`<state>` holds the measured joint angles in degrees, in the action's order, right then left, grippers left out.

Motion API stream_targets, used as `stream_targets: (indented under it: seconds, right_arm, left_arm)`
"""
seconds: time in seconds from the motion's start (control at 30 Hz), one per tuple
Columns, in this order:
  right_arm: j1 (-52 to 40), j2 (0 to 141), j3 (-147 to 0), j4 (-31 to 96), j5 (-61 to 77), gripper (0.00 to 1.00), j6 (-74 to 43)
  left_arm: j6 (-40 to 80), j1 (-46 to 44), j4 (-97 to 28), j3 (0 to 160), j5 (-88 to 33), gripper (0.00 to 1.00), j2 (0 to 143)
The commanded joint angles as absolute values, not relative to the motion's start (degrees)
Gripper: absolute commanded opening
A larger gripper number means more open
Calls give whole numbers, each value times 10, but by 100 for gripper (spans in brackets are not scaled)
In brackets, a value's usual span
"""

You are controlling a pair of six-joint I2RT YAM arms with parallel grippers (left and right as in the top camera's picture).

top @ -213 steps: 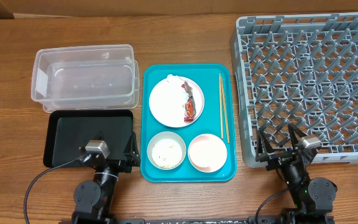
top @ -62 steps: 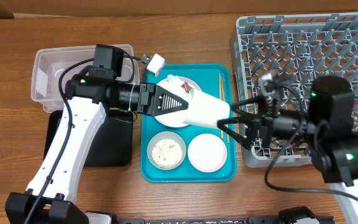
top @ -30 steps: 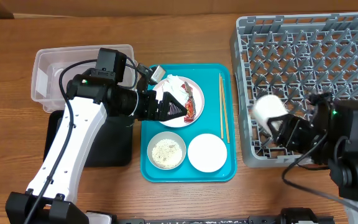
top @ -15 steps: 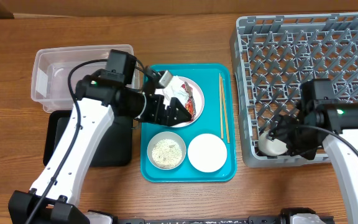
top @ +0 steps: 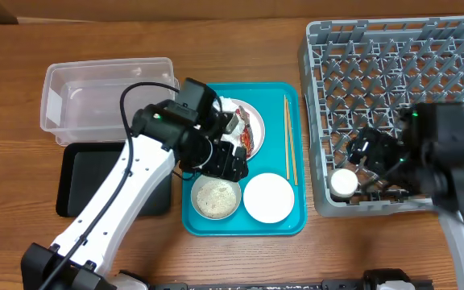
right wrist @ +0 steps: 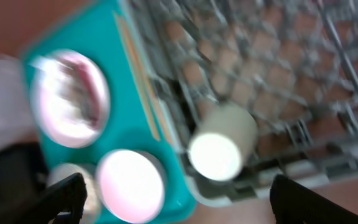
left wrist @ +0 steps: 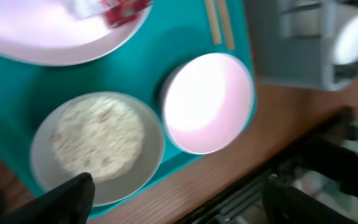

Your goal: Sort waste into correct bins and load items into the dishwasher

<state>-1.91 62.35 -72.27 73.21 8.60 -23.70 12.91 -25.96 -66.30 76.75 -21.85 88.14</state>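
Now | left gripper [top: 225, 159] wide apart, empty | wrapper [top: 252, 138] at 1 o'clock, long axis roughly 12–6 | left arm nearer | right gripper [right wrist: 185, 205] spread, empty

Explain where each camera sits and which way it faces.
Overhead: above the table, facing straight down on tray, rack, left arm, right arm.
Left wrist: on the left arm, facing down at the rice bowl; own open fingers at bottom corners.
Right wrist: on the right arm, facing down at the cup; own open fingers at bottom.
Shared: both wrist views show the pink bowl.
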Motion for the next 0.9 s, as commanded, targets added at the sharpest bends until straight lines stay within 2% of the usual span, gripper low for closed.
stream_targets:
  seconds: [0.0,0.2,0.27,0.37,0.5,0.87]
  right_arm:
    - [-20,571,-740,709,130,96,-236]
    - [-20,538,-740,689,156,96,-236]
    - [-20,539,-739,693,156,96,-236]
    - [-20,547,-739,698,156,95,-236]
    - [-20,556,-739,710,156,96,-236]
    - [-20,569,-733,726,156,96,-236]
  left_arm:
    - [213,-290,-668,770,-63,84,876]
    - [263,-356,-587,712,-23,59,879]
    - [309,-377,-553,683,9,47,886]
    - [362,-394,-529,658,52,45,905]
    - [402,-395,-515,654,53,41,943]
    - [427,-394,-470,655,27,37,1019]
